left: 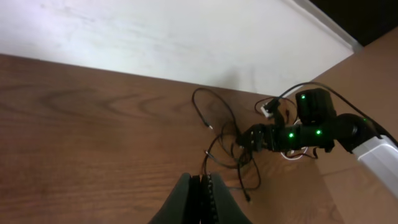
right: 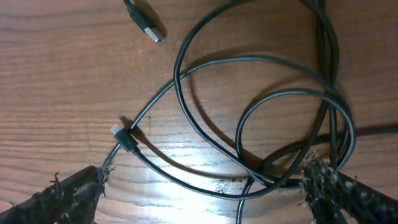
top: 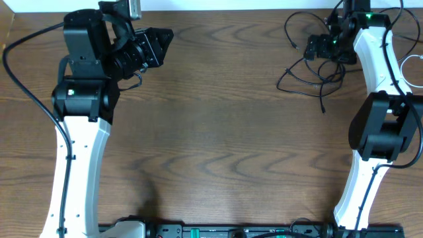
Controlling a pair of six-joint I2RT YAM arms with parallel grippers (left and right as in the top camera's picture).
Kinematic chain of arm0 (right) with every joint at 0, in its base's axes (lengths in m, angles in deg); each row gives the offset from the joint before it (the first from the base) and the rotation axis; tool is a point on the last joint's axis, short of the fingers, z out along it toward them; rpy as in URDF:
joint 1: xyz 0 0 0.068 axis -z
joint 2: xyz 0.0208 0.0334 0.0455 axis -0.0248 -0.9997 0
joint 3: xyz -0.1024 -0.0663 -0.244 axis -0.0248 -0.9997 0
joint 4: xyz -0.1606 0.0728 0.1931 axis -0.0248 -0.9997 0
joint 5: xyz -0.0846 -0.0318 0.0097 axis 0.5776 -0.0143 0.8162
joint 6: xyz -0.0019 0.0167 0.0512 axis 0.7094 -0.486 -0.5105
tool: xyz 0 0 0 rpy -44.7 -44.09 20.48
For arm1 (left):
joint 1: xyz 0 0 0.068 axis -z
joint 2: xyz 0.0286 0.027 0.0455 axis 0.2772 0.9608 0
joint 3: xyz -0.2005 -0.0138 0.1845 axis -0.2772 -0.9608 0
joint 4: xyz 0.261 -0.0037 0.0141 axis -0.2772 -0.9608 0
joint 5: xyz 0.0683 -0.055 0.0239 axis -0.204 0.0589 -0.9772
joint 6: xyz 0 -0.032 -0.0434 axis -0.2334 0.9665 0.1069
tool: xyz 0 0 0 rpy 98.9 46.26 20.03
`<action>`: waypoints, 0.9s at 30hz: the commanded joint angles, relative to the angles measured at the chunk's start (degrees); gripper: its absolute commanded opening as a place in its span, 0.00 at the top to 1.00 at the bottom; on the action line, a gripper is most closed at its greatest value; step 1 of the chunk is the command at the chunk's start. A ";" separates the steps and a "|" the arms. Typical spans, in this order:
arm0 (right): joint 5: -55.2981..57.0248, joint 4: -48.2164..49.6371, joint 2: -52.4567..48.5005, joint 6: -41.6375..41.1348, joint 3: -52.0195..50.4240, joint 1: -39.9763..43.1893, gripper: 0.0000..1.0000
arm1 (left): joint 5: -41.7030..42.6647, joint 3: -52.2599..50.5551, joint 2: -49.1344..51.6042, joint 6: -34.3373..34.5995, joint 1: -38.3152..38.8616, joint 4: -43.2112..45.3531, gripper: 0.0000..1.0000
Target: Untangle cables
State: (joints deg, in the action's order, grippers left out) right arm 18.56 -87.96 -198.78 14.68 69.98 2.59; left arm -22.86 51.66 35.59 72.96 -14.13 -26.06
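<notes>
We see a brown wood-grain tabletop (top: 218,132) filling the overhead view. A white wall (left: 155,37) runs along its far edge. At its near edge we find a black rail (top: 231,231) with small green parts.

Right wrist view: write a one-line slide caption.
Open right gripper poised over looped black cables on the wooden table, plug ends nearby.

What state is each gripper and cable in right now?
black cables, tangled in overlapping loops.
white cable, only partly visible; tangling unclear.
left gripper, shut, empty, far from the cables.
right gripper, open, straddling the black cables, gripping nothing.
</notes>
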 commanded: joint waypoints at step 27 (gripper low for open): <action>10.25 9.97 -9.40 -1.68 0.00 3.17 0.01 | -0.55 0.50 1.33 -1.36 0.66 -0.26 0.93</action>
State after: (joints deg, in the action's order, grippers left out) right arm 27.80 -78.61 -207.70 13.72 69.94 5.52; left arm -22.86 51.66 36.38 72.18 -13.65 -26.41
